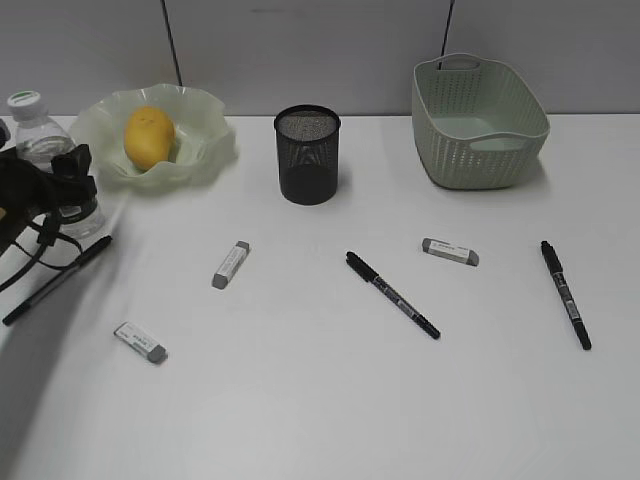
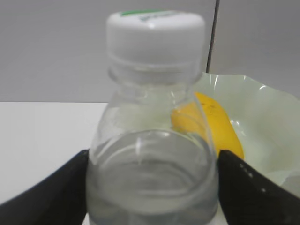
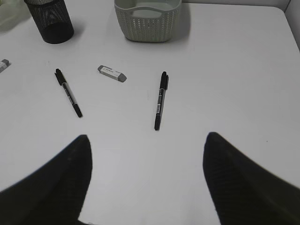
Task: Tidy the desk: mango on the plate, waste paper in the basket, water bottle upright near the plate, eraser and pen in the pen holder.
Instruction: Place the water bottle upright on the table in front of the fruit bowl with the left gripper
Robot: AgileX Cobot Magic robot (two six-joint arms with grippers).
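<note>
The water bottle [image 1: 27,125] stands upright at the far left of the desk [image 1: 320,400], just left of the plate [image 1: 205,140]. My left gripper [image 1: 60,190] is open around its body. In the left wrist view the bottle [image 2: 154,93] fills the space between the fingers [image 2: 152,161]. The mango [image 1: 148,135] lies in the plate, and both the mango [image 2: 227,133] and the plate [image 2: 267,112] show behind the bottle. Three erasers [image 1: 231,264] [image 1: 450,251] [image 1: 141,342] and three pens [image 1: 392,294] [image 1: 565,293] [image 1: 55,282] lie on the desk. My right gripper [image 3: 145,140] is open and empty above bare desk. No waste paper is in view.
The pen holder [image 1: 307,155] stands at the back centre and the basket [image 1: 480,120] at the back right. The right wrist view shows the pen holder [image 3: 49,21], the basket [image 3: 147,18], two pens [image 3: 68,92] [image 3: 160,100] and an eraser [image 3: 112,73].
</note>
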